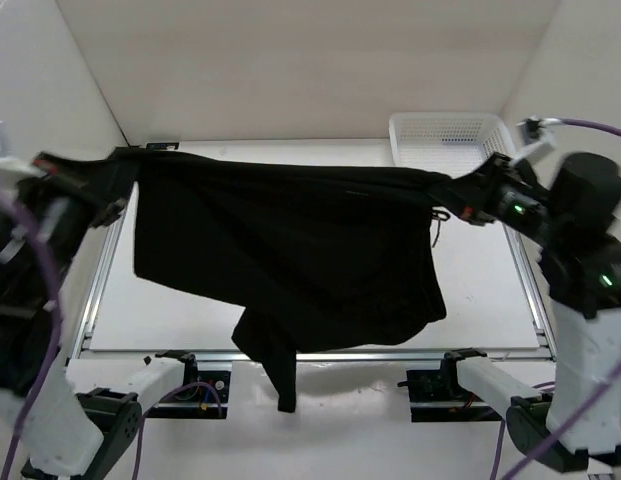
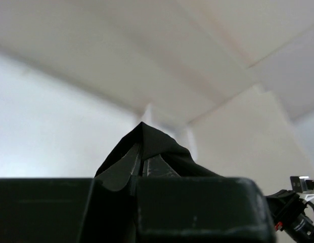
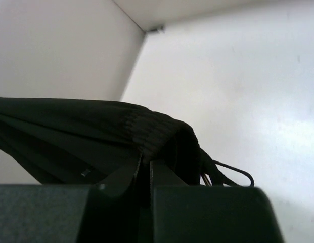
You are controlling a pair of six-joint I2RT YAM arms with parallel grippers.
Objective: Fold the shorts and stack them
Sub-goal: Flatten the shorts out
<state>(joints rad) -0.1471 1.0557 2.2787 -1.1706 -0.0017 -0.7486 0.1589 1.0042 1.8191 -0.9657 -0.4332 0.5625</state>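
Nearest, at the near edge of the table (image 1: 480,290), one loose leg of the shorts (image 1: 290,250) dangling past the rail, twisted into a narrow tail. Above that, the rest of the black cloth lifted off the table and hanging as a wide, floppy sheet over its middle, with the side edge of one leg uppermost and drawn into an almost straight line from the left side to the right. Pinched at the left end by the left gripper (image 1: 125,160), jaws clamped tight on a peak of fabric that tents over the fingertips in the wrist view. Pinched at the right end by the right gripper (image 1: 455,195), closed just as hard on the ribbed waistband, with the drawstring (image 3: 232,174) looping free just beside the fingers. Farther back, at the far right corner, the white mesh basket (image 1: 445,135), behind the right gripper and untouched. Judged from all this: the spreading step, with no fold made yet and nothing stacked. Next, most likely, a matched descent of both ends, keeping that side edge taut and easing the hanging legs down first so as to land flat rather than bunched. Worth watching that twisted leg near the front rail, apt to crumple under the rest.
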